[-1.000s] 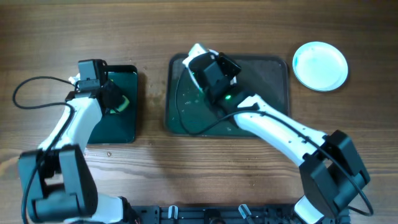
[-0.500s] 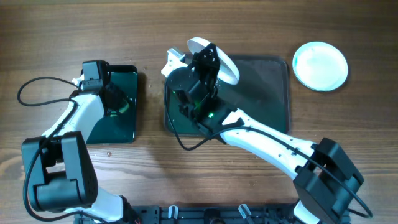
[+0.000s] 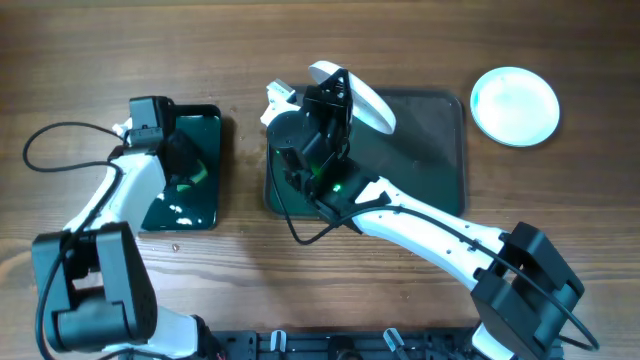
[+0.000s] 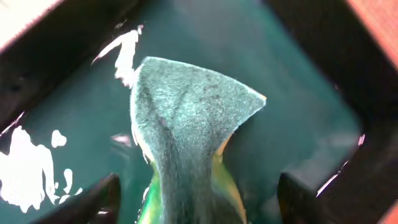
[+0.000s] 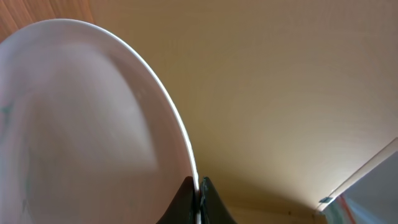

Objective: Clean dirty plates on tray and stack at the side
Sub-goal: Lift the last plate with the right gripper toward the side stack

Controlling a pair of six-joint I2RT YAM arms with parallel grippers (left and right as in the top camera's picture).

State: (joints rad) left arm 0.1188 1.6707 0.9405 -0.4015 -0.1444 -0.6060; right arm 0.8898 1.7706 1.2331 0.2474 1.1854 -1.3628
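Note:
A white plate (image 3: pixel 370 108) is held up on edge above the left end of the dark tray (image 3: pixel 430 150). My right gripper (image 3: pixel 335 98) is shut on its rim; the right wrist view shows both fingertips (image 5: pixel 186 202) pinching the thin white edge of the plate (image 5: pixel 81 124). Another white plate (image 3: pixel 515 105) lies flat on the table right of the tray. My left gripper (image 3: pixel 186 165) hangs over the small black tray (image 3: pixel 190 210). Its jaws stand wide apart on either side of the green sponge (image 4: pixel 186 124), without touching it.
The black tray's glossy bottom (image 4: pixel 298 93) shows bright reflections. A black cable (image 3: pixel 50 140) loops over the table at the far left. Bare wood lies between the two trays and along the back edge.
My left gripper has opened and let go of the sponge. The right arm lifted its plate off the tray and tipped it on edge, then held nearly still.

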